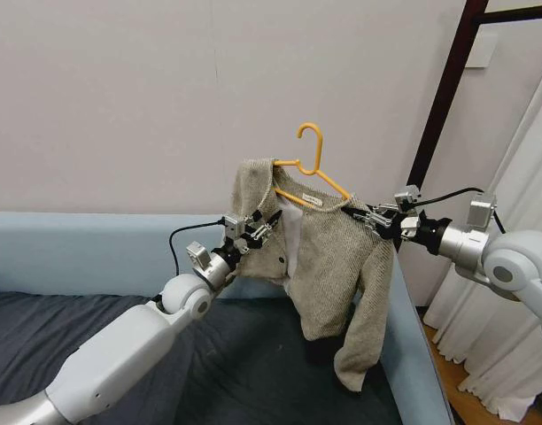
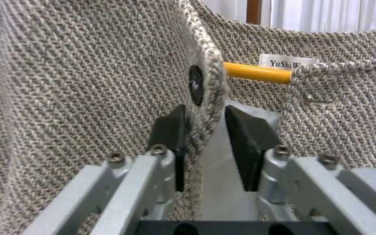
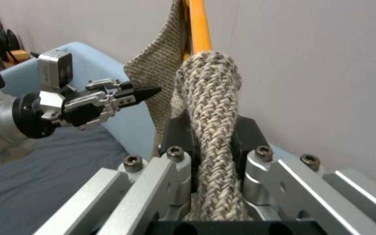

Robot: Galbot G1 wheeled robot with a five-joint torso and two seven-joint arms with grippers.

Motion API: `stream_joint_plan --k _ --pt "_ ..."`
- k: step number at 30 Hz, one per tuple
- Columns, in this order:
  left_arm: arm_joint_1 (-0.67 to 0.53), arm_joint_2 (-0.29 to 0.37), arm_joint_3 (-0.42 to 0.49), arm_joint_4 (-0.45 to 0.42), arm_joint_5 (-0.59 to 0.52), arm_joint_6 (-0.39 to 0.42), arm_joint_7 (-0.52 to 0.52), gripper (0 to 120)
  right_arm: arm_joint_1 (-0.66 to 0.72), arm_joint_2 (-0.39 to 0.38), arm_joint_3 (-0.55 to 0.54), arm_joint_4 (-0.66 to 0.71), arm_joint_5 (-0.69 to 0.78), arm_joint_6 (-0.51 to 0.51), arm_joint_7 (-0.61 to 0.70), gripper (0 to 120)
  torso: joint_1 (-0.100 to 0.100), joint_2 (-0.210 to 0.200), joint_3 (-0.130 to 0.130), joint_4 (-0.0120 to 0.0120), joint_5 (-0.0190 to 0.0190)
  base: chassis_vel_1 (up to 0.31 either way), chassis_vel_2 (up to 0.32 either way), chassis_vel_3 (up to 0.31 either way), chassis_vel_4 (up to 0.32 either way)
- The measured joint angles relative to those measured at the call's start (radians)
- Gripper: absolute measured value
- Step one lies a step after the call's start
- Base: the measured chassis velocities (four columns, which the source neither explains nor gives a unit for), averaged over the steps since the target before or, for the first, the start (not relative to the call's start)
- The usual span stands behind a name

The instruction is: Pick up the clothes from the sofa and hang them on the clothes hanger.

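Right gripper (image 1: pixel 365 213) pinches cardigan (image 1: pixel 329 261); left gripper (image 1: pixel 268 220) seemingly slack.

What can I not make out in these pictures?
- Head view: the cardigan hides both ends of the hanger.
- Left wrist view: the cardigan covers the end of the label.
- Right wrist view: the cardigan in the right tool hides whether it also grips the hanger.
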Motion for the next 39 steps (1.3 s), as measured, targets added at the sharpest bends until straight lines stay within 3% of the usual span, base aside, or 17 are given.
stream_joint_plan --k 3,6,9,15,22,30,37,39 --pt "-0.002 0.022 -0.010 -0.047 0.007 0.024 -0.042 7 0.001 0.000 0.000 -0.002 0.000 0.000 0.003 10 0.000 0.000 0.000 0.0001 0.0000 0.000 0.000 0.000 0.000" --pt "-0.002 0.041 -0.025 -0.092 0.007 0.044 -0.077 0 0.000 0.000 0.000 -0.004 0.001 0.001 0.003 10 0.000 0.000 0.000 0.0002 0.0000 0.000 0.000 0.000 0.000" --pt "0.004 0.077 -0.063 -0.173 0.002 0.073 -0.117 0 -0.002 0.002 -0.001 -0.009 0.002 0.002 0.005 10 0.000 0.000 0.000 0.0001 0.0000 0.000 0.000 0.000 0.000" --pt "0.037 0.137 -0.114 -0.245 0.022 0.114 -0.135 0 0.008 0.004 -0.006 -0.016 0.031 0.002 0.010 10 0.000 0.000 0.000 0.0003 -0.0001 0.000 0.000 0.000 0.000" --pt "0.076 0.163 -0.122 -0.234 0.115 0.129 -0.136 0 0.010 0.005 -0.007 -0.014 0.060 0.001 0.011 10 0.000 0.000 0.000 0.0003 -0.0001 0.000 0.000 0.000 0.000" --pt "0.044 0.122 -0.050 -0.165 0.198 0.127 -0.145 0 0.015 -0.006 -0.005 0.009 0.099 0.004 0.007 10 0.000 0.000 0.000 0.0000 -0.0001 0.000 0.000 0.000 0.000" --pt "0.030 0.095 -0.015 -0.168 0.203 0.122 -0.172 0 0.005 -0.021 0.000 0.011 0.102 0.017 -0.009 10 0.000 0.000 0.000 -0.0002 0.0000 0.000 0.000 0.000 0.000" --pt "0.047 0.098 -0.014 -0.185 0.202 0.109 -0.173 7 -0.002 -0.027 0.002 0.008 0.102 0.023 -0.009 10 0.000 0.000 0.000 -0.0002 0.0002 0.000 0.000 0.000 0.000"
